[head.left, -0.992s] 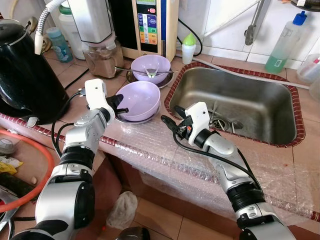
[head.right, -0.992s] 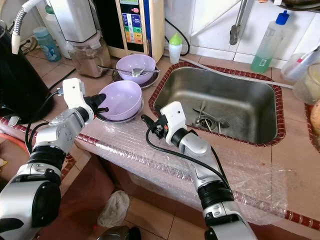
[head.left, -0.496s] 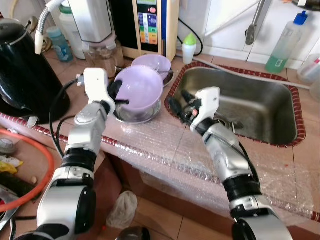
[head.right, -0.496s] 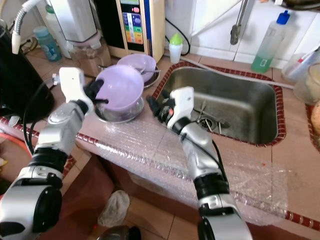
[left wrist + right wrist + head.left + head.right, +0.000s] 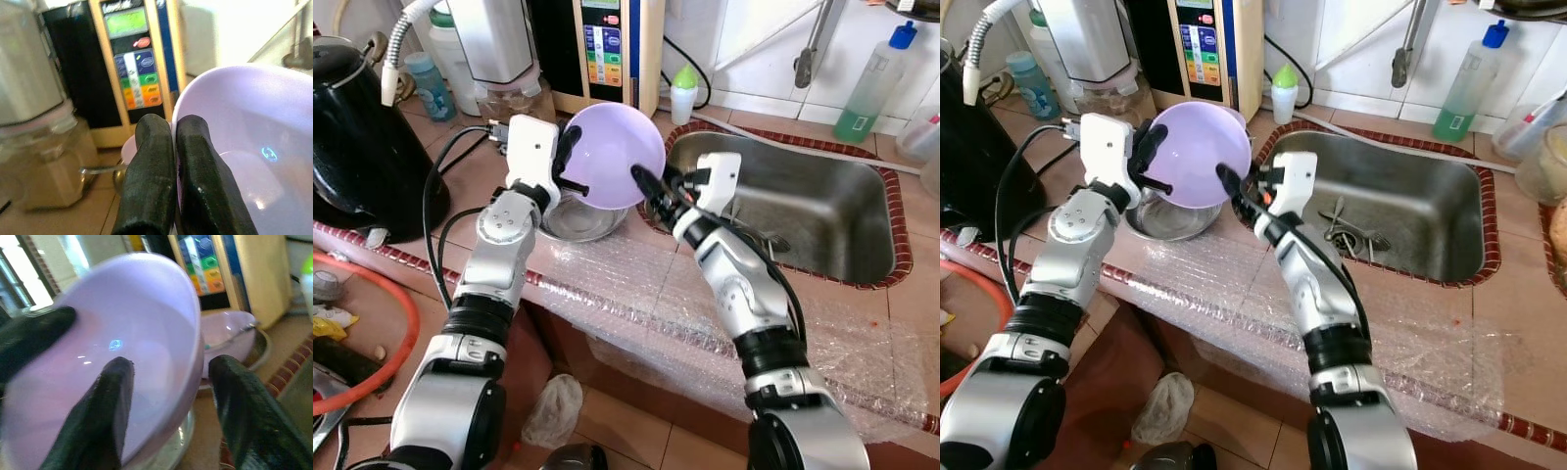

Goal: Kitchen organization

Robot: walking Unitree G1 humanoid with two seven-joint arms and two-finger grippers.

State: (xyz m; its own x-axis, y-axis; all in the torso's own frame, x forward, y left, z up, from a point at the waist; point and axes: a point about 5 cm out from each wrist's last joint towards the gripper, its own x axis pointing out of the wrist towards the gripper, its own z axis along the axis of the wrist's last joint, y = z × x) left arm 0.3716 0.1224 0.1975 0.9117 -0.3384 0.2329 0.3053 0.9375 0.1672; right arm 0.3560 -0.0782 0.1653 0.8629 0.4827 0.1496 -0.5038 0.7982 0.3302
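Note:
A lilac bowl (image 5: 612,157) hangs tilted above the counter, its hollow facing up toward me. My left gripper (image 5: 568,166) is shut on the bowl's left rim; in the left wrist view the two fingers (image 5: 151,166) pinch that rim (image 5: 254,147). My right gripper (image 5: 649,191) is open at the bowl's right edge. In the right wrist view one finger (image 5: 115,401) lies inside the bowl (image 5: 98,352) and the other outside the rim. A steel dish (image 5: 578,217) sits on the counter below the bowl.
A second lilac bowl (image 5: 225,330) with a spoon sits behind. The steel sink (image 5: 803,196) lies to the right, a black kettle (image 5: 357,147) to the left. A blender (image 5: 504,59), a water unit (image 5: 607,49) and bottles (image 5: 873,83) line the back. Bubble wrap (image 5: 636,284) covers the counter's front.
My left gripper has lifted the lilac bowl off the steel dish and tipped it toward me. My right gripper has risen from the counter edge to the bowl's right rim.

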